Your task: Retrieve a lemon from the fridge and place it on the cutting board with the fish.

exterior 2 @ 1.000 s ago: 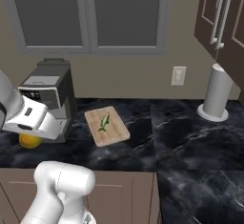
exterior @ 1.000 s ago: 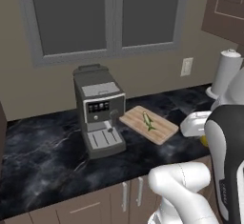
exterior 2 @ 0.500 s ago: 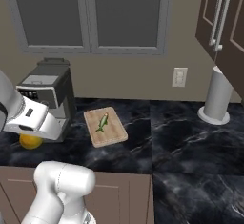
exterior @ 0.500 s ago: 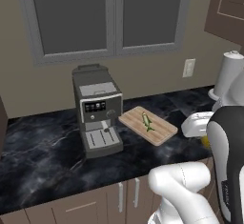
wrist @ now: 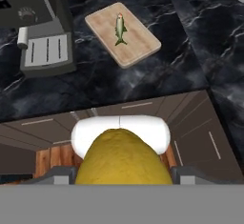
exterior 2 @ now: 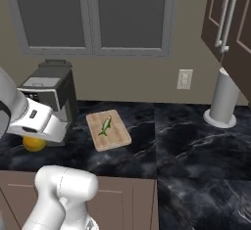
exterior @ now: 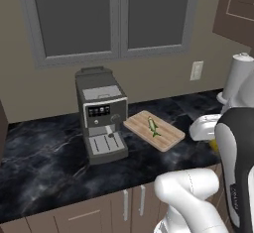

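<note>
1. The tabletop (exterior: 44, 162) was a black slab with white marble veining, glossy and flat, running the full width over pale brown cabinet fronts (exterior 2: 127, 199).
2. A grey-framed window (exterior: 111, 19) with two dark panes stood on the beige wall behind it.
3. A boxy dark grey coffee machine (exterior: 101, 113) stood on the left part of the tabletop, with a ribbed drip tray at its near foot.
4. A white upright cylinder on a round base (exterior 2: 223, 102) stood far right by the wall, well apart from everything else.
5. The cutting board (exterior 2: 108, 129), a thin light-wood rectangle with visible grain, lay just right of the coffee machine, set at an angle.
6. On the cutting board lay one thing, the fish (exterior 2: 105, 125), slender and greenish-silver, diagonally across the board.
7. The lemon (wrist: 123, 158), smooth, rounded and yellow-orange, sat pinched in the claw (wrist: 123, 173), over the near edge of the tabletop, well apart from the cutting board; the coffee machine stood near it in the right base view.
</note>
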